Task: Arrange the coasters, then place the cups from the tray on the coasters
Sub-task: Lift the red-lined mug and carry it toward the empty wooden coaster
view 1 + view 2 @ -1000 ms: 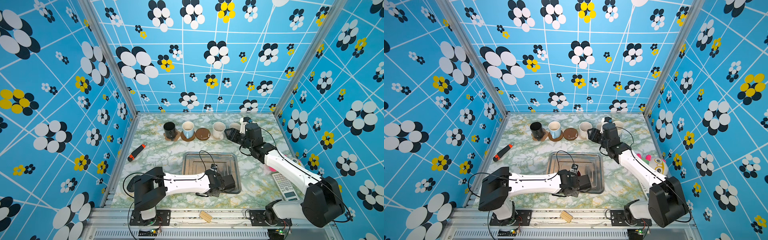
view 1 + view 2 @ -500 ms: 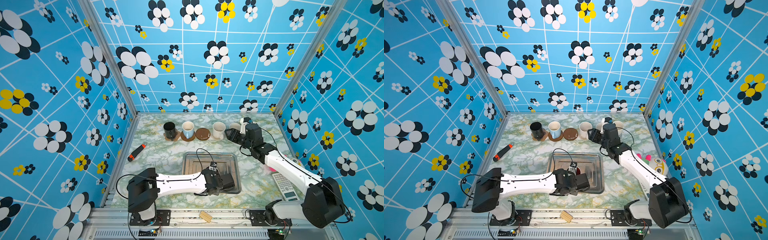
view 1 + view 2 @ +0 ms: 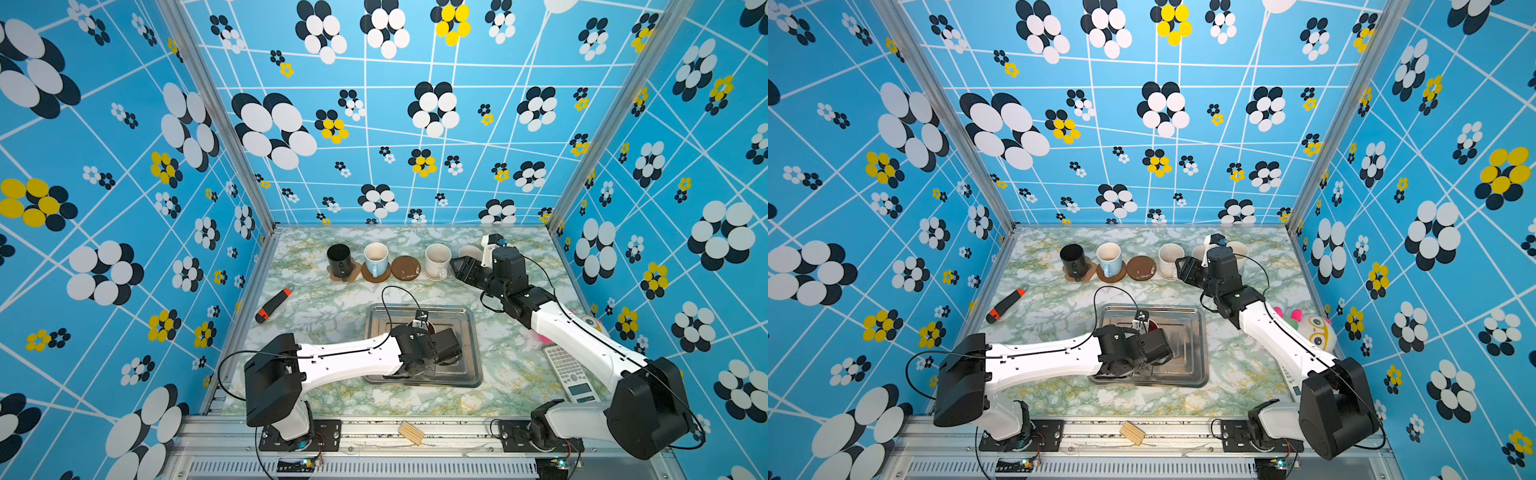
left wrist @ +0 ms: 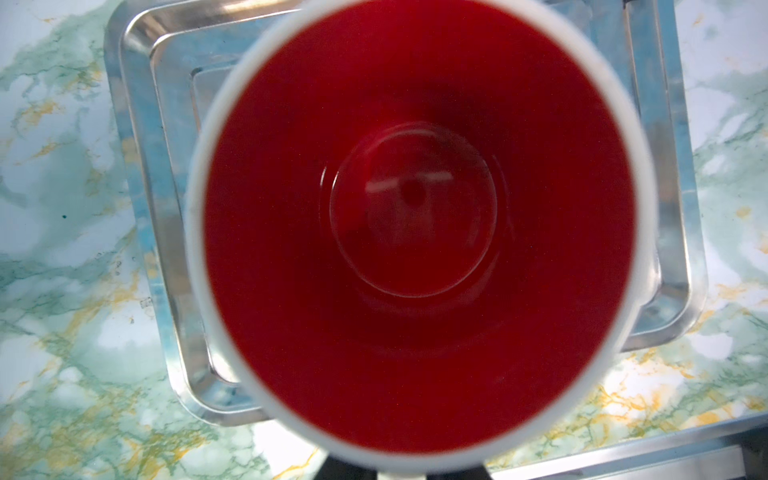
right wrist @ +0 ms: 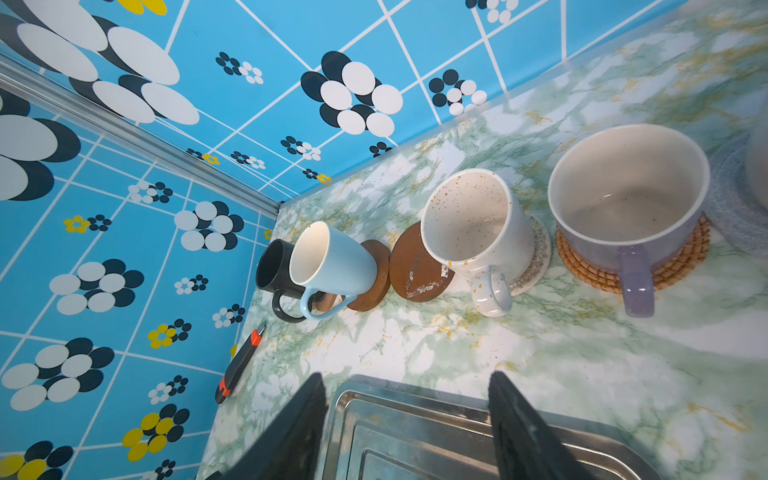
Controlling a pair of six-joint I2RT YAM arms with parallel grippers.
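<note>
Mugs lined the far side of the counter (image 3: 324, 316), each on a coaster: black mug (image 3: 338, 259), light blue mug (image 3: 376, 257), speckled mug (image 3: 437, 259) and lavender mug (image 5: 623, 195). One dark-brown disc (image 3: 406, 268) lay bare between blue and speckled. Nearer, the left pincer (image 4: 409, 473) was closed tight on the white mug with red inside (image 4: 415, 249), upright over the tray (image 3: 471, 328). The right pincer (image 5: 409, 419) hung open and empty beside the speckled mug.

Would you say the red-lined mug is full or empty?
Empty: the left wrist view looks into the mug and shows its bare red bottom.
</note>
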